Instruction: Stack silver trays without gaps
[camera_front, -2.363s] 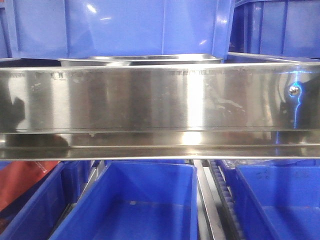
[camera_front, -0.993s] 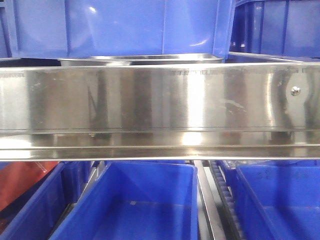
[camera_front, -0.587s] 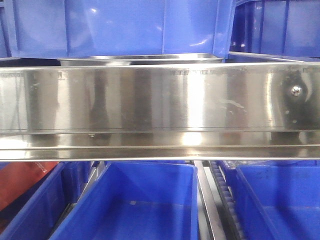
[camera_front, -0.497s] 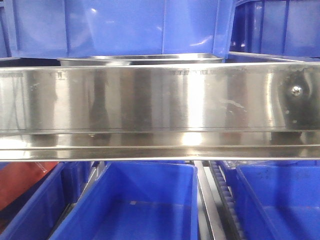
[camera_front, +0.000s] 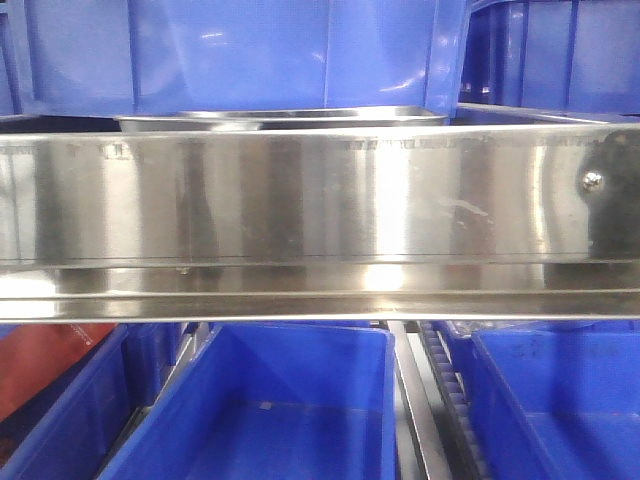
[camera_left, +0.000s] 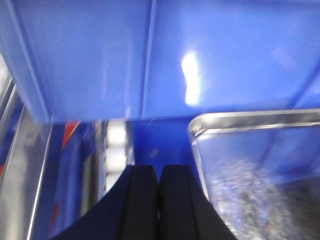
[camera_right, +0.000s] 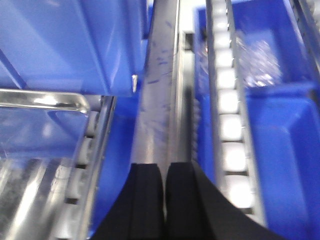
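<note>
A silver tray (camera_front: 280, 118) shows only as a thin shiny rim behind the shelf rail in the front view. In the left wrist view a silver tray (camera_left: 260, 170) with a rounded corner lies to the right of my left gripper (camera_left: 159, 172), which is shut, empty and apart from the tray's left rim. In the right wrist view a silver tray (camera_right: 40, 130) lies at the left on rollers. My right gripper (camera_right: 164, 170) is shut and empty over a steel divider (camera_right: 160, 90), to the right of that tray. I cannot tell how many trays lie in the stack.
A long mirror-like shelf rail (camera_front: 300, 200) with a screw (camera_front: 592, 180) spans the front view. Blue bins stand above (camera_front: 250, 50) and below (camera_front: 260, 410) it. A blue bin wall (camera_left: 150, 55) stands behind the tray. A white roller track (camera_right: 227, 125) and a blue bin (camera_right: 285, 125) lie at the right.
Only the dark reflections on the shelf rail have shifted, one now near the screw at the right. The tray rim and the bins have not moved.
</note>
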